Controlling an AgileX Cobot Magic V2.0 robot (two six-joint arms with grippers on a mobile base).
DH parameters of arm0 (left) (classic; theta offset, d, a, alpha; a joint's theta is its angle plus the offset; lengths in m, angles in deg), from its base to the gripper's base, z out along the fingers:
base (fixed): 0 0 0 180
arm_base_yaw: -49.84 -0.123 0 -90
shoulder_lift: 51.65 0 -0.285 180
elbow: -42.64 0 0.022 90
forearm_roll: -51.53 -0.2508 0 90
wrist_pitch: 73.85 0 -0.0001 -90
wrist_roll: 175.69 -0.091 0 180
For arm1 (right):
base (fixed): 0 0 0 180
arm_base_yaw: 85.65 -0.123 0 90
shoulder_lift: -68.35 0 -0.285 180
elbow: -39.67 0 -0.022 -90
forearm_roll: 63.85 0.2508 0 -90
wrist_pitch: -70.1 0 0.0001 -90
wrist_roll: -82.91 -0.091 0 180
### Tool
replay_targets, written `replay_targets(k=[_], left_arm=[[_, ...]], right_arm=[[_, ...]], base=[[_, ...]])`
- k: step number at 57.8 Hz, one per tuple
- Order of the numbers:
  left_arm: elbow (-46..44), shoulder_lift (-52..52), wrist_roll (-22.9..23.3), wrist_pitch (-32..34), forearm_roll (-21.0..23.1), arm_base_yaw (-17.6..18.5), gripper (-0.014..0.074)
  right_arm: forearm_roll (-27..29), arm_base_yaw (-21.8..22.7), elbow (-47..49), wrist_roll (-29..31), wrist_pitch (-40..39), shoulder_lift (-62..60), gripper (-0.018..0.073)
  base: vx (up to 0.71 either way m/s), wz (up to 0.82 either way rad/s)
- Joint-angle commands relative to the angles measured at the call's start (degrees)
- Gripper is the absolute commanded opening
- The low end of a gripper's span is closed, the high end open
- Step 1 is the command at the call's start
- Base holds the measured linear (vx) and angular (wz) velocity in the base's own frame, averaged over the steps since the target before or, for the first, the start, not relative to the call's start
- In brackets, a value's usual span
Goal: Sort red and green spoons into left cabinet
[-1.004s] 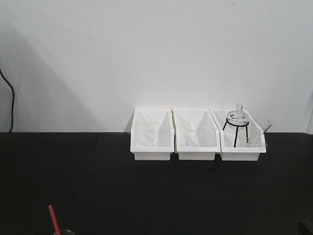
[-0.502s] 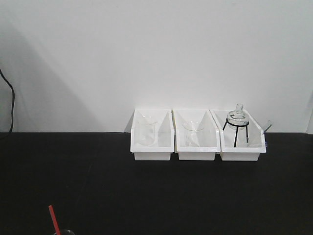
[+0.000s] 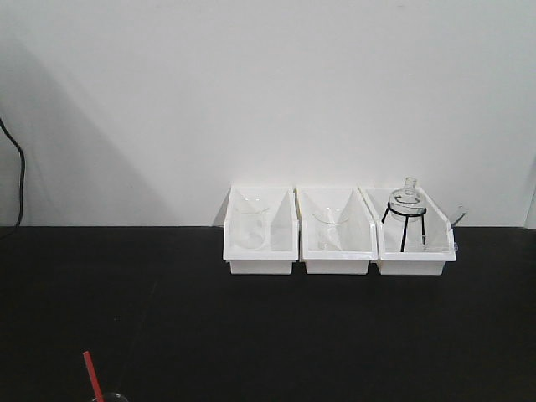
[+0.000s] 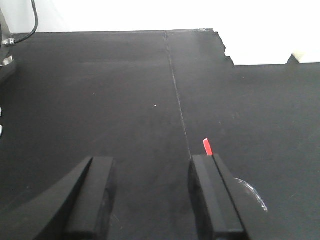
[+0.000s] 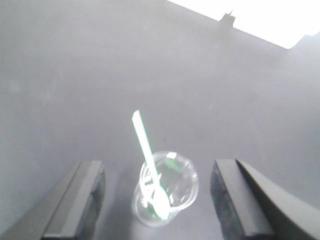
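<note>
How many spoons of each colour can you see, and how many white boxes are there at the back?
red spoon: 1
green spoon: 1
white bins: 3
Total: 5

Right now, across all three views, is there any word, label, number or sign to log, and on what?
None can be read.
The beaker in the left white bin may carry printed marks, but they are too small and faint to tell.
The green spoon, its clear cup and the red spoon show no print.
</note>
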Motion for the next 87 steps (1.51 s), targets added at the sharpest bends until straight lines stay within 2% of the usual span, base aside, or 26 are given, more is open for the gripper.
replay_targets(k=[1, 12, 22, 39, 47, 56, 63, 87], left_arm=[[-2.17, 0.23, 0.34, 4.16, 0.54, 0.0, 0.0477], [-2.17, 0.23, 0.0, 4.16, 0.53, 0.0, 0.0477], [-2.17, 0.23, 0.0, 4.16, 0.53, 0.0, 0.0477], [-2.17, 0.23, 0.0, 4.21, 0.53, 0.0, 0.0477], [-2.17, 0.23, 0.0, 4.21, 0.53, 0.0, 0.0477], [-2.17, 0.23, 0.0, 4.21, 0.53, 0.0, 0.0477], [-2.17, 0.23, 0.0, 4.21, 0.53, 0.0, 0.0477], [-2.17, 0.23, 0.43, 4.4, 0.58, 0.0, 0.0477]], right_arm=[[-0.93, -0.19, 1.83, 0.54, -7.91, 3.35, 0.0477], [-1.28, -0.38, 1.83, 0.54, -14.92, 9.34, 0.0463], [-3.92, -0.38, 1.83, 0.54, -21.15, 13.32, 0.046], [-3.98, -0.38, 1.83, 0.54, -32.04, 23.11, 0.0453], [-3.98, -0.38, 1.83, 0.54, -35.94, 25.79, 0.0367], [-3.98, -0.38, 1.83, 0.54, -37.95, 26.42, 0.0133], [-3.87, -0.29, 1.83, 0.54, -38.0, 26.42, -0.0009], [-2.47, -0.29, 2.48, 2.28, -43.57, 22.84, -0.0001]], base=[[0.0, 0.0], [0.0, 0.0], [0.0, 0.0], [0.0, 0.0], [0.0, 0.0], [0.0, 0.0], [0.0, 0.0], [0.0, 0.0]])
